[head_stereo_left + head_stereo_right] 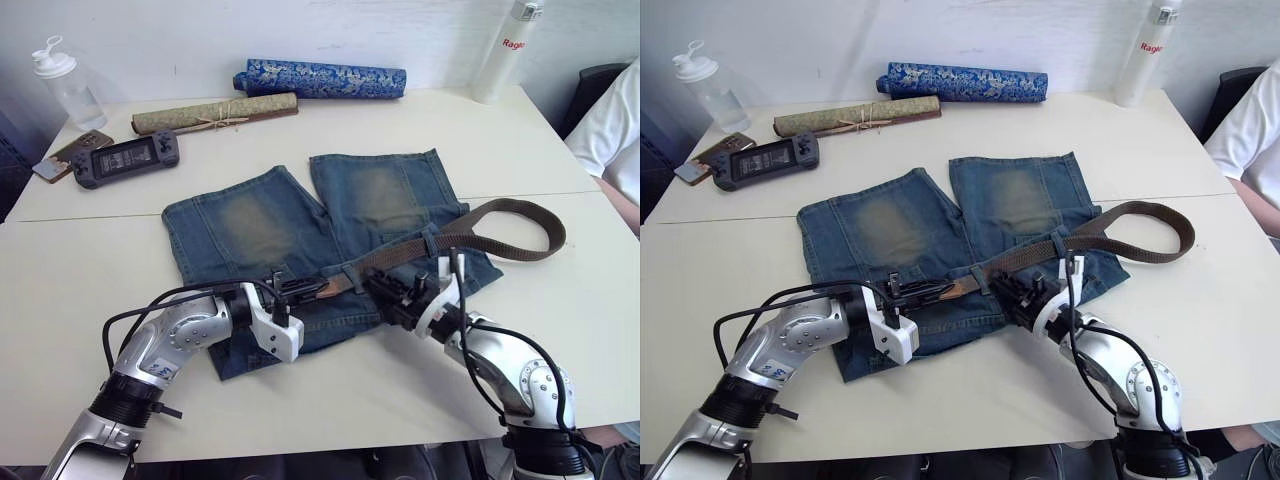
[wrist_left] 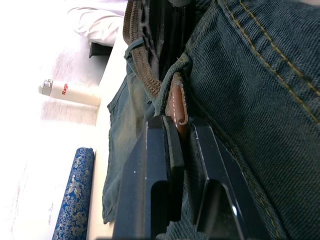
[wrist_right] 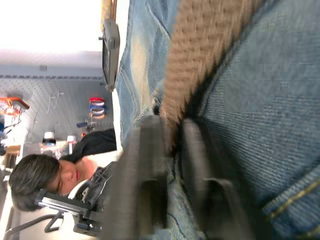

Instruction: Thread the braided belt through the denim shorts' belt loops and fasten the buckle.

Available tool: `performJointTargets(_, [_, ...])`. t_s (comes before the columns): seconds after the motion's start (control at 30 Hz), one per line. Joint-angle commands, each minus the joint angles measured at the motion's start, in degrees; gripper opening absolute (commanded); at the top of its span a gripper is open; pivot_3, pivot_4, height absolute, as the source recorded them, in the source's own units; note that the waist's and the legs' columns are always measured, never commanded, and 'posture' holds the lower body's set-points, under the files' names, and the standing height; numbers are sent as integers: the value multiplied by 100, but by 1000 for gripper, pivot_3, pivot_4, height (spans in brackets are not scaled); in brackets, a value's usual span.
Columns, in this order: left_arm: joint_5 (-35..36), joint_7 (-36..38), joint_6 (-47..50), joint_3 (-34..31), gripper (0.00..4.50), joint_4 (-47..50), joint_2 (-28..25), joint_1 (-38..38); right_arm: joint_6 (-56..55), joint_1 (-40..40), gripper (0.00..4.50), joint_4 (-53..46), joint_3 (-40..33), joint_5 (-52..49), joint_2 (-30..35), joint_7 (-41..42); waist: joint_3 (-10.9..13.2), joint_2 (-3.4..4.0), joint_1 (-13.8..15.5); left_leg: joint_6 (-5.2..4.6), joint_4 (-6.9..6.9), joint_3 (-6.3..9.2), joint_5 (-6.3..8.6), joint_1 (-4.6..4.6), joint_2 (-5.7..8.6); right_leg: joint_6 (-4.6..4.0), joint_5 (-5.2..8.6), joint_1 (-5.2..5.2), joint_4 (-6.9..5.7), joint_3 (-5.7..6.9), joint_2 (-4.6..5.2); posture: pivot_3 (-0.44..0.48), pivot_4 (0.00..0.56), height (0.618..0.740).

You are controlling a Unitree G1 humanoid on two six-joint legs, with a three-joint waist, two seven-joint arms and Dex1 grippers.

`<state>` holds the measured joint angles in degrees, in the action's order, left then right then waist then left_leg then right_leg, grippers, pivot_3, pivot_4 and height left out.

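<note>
My left gripper is clamped on the braided belt [image 1: 455, 232] at the waistband of the denim shorts [image 1: 300, 235].

The shorts lie mid-table [image 1: 90, 270], waistband toward me, bare tabletop beyond each side of them and between waistband and near table edge. The belt runs along the waistband, then loops off the shorts to my right. My left gripper [image 2: 182, 131] pinches the belt's tan leather tip beside a belt loop [image 2: 170, 82], nearly closed; my right gripper [image 3: 172, 130] is opening around the woven strap.
</note>
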<state>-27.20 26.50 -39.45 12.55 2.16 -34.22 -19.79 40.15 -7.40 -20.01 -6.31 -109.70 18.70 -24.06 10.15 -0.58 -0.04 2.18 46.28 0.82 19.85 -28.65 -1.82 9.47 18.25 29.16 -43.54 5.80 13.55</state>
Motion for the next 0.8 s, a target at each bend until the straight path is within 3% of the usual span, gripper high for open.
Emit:
performJointTargets(0.03, [8,-76,34,0,0,119,8,-20,-1,164,2777,-894,-501,-118,543,205,0,0,1,0,0,0,0,0,0,0,0,0,0,0,0,0,150,645])
performJointTargets(0.13, [29,-82,38,13,0,72,18,-34,505,398,4123,-1869,-759,1608,1980,1613,1,2,21,0,2,-3,0,-3,3,2,-1,0,3,-1,4,0,150,645])
performJointTargets(0.23, [50,-88,30,27,0,32,29,-44,337,712,4123,-2534,-494,3534,3128,2967,-3,-7,18,-1,-15,-2,-1,14,0,5,-1,-12,45,2,0,0,150,645])
performJointTargets(0.33, [73,-87,26,38,0,8,43,-49,-708,1172,4123,-2896,580,6502,4467,4140,-2,-5,27,-2,-27,-2,-1,36,-3,8,2,-32,55,6,-2,0,150,645])
performJointTargets(0.43, [97,-79,35,66,0,-31,69,-76,-2044,1178,4123,-2288,1614,8719,4600,4479,-7,-17,21,-1,-25,0,-1,45,-2,22,-5,-60,84,13,-2,0,150,645])
performJointTargets(0.53, [101,-81,30,81,0,-54,82,-96,-2693,931,4123,-1667,2194,10241,4470,4487,-6,-19,16,3,-20,-5,-2,45,3,30,-10,-63,89,9,4,0,150,645])
performJointTargets(0.7, [112,-85,22,112,0,-86,93,-128,-2956,624,4123,-1008,2636,11546,3984,4581,-6,-22,20,7,-17,-5,-4,44,3,30,-10,-63,87,10,5,0,150,645])
performJointTargets(0.8, [114,-89,16,123,0,-84,92,-128,-2902,641,3287,-902,2578,11698,3634,4709,-12,-32,23,7,-15,-3,-4,44,2,30,-10,-66,86,12,5,0,150,645])
